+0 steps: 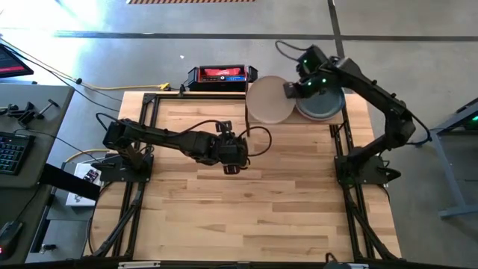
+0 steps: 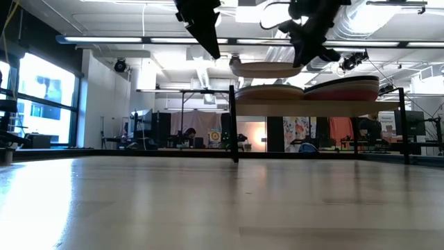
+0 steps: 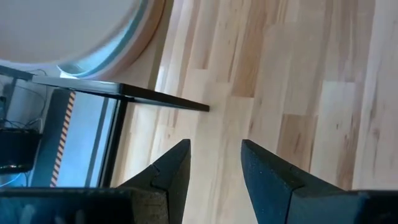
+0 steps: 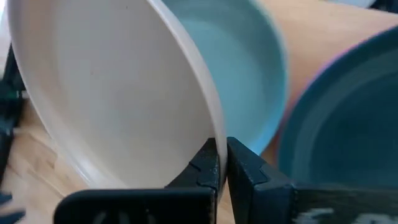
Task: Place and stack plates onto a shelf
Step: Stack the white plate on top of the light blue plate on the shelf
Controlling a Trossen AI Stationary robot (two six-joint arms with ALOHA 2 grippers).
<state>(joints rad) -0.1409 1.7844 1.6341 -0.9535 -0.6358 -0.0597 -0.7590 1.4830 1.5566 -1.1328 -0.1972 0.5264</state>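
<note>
1. High view shows the plank table (image 1: 261, 202) bare across its middle, with the shelf (image 1: 250, 119) at the far edge, about two plates wide.
2. Two stacks of plates sit on the shelf: a left stack (image 2: 270, 92) and a right stack topped by a dark slate plate (image 1: 323, 104). How many lie in each cannot be told.
3. Held over the left stack is a cream plate (image 1: 269, 99), above it and seemingly not yet touching.
4. Clamped on that plate's rim is the right gripper (image 4: 222, 165), one finger on either side of the edge.
5. Near the table's middle, close to the shelf, the left gripper (image 3: 214, 168) hangs with its fingers spread and nothing between them.
6. Judging by looks, the plate is stiff, light, smooth and breakable; a rim pinch suits it, though it may tilt or slip, so it should be lowered level.
</note>
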